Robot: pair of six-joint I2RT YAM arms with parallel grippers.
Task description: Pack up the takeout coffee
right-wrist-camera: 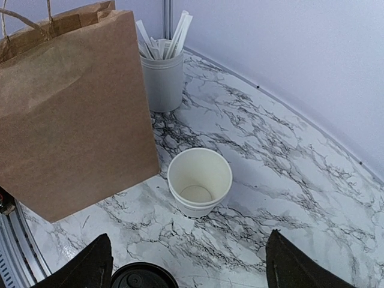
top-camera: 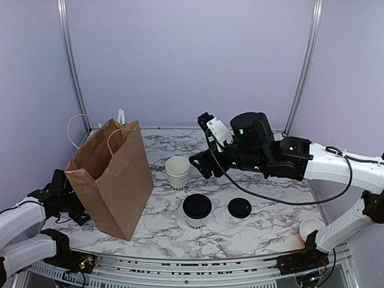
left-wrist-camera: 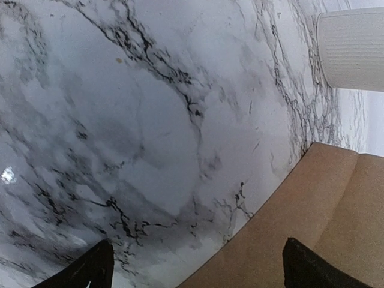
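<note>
Containers on the marble table (top-camera: 270, 225), seen from above. Brown paper bag (top-camera: 114, 177) stands upright at left with its mouth open and handles up; its bottom cannot be seen. Stack of lidless white cups (top-camera: 178, 173) stands just right of the bag. Takeout coffee (top-camera: 197, 210), a white cup closed by a round black lid, stands upright in front of that stack, near the table's middle and apart from both grippers. Loose black lid (top-camera: 239, 207) lies flat to its right. Another white cup (top-camera: 311, 228) sits at the near right corner, partly hidden by the right arm.

Right wrist view: the right gripper (right-wrist-camera: 187, 235) hangs above the stack with jaws spread wide, holding nothing. Only this view shows that the top cup is empty, and that a white holder (right-wrist-camera: 163, 81) filled with pale sticks stands behind the bag. The coffee shows here only as a black lid at the bottom edge.

Left wrist view: the left gripper (left-wrist-camera: 197, 242) stands fully spread and empty, low over the marble, beside the bag's brown wall. A white ribbed cylinder (left-wrist-camera: 351, 48) appears at upper right.
</note>
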